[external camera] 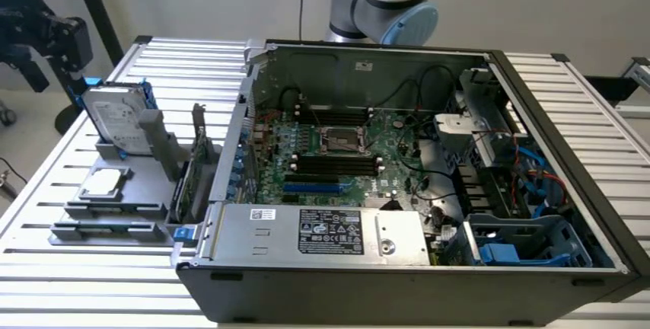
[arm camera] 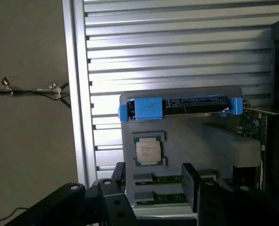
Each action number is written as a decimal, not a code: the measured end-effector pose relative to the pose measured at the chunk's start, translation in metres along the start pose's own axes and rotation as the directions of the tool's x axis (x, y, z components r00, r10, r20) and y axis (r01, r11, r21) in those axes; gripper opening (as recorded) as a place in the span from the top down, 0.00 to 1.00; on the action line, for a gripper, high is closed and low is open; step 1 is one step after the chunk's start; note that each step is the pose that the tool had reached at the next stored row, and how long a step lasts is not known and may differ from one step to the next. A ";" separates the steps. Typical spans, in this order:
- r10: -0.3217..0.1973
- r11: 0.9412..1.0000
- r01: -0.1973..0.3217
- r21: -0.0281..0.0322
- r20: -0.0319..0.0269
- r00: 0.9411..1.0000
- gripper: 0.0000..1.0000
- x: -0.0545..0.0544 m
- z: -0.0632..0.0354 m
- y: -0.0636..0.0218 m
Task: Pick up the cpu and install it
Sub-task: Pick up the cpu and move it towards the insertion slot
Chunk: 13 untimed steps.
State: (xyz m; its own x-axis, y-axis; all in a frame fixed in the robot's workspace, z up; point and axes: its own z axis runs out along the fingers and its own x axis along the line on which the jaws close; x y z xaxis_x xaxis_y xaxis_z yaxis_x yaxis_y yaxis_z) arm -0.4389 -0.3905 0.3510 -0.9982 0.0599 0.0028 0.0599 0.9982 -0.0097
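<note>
Ribbed aluminium slats form the table (external camera: 61,268), which carries an open computer case (external camera: 406,298) and, just beside it on the exterior view's left, a grey holder (external camera: 142,192) for loose parts. The cpu (external camera: 102,184) lies flat in a shallow recess of that holder, silver top up. A hard drive (external camera: 117,119) stands on edge in the holder just behind it, and the memory sticks (arm camera: 160,180) sit in slots on its other side.

The work appears to be at the approach stage: nothing is lifted. In the wrist view the gripper (arm camera: 154,183) hangs over the holder with its jaws spread wide and empty. Its black fingers (arm camera: 191,186) sit over the memory slots, short of the cpu (arm camera: 148,150).

As a judgement, taking so thin a chip calls for the fingers to be centred over the recess and closed on its opposite edges without tilting it.

The arm (external camera: 391,1) rises behind the case. The socket (external camera: 343,140) on the board is in view, but whether its latch is raised cannot be made out. The recess walls leave the chip's edges in view, but the gripper body is cut off.
</note>
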 end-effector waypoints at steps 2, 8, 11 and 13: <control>-0.009 1.000 0.009 0.000 -0.001 1.000 0.40 0.000 0.0037 -0.0014; -0.043 0.999 0.043 0.000 -0.003 0.999 0.40 0.000 0.0148 -0.0058; -0.057 0.998 0.057 0.000 -0.003 0.998 0.40 -0.001 0.0202 -0.0074; -0.065 0.998 0.065 0.000 -0.003 0.998 0.40 -0.001 0.0238 -0.0081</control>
State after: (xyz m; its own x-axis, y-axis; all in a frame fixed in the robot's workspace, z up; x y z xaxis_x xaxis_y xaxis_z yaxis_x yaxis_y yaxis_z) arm -0.4389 -0.3989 0.3273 -1.0000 -0.0052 0.0066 -0.0053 0.9999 -0.0098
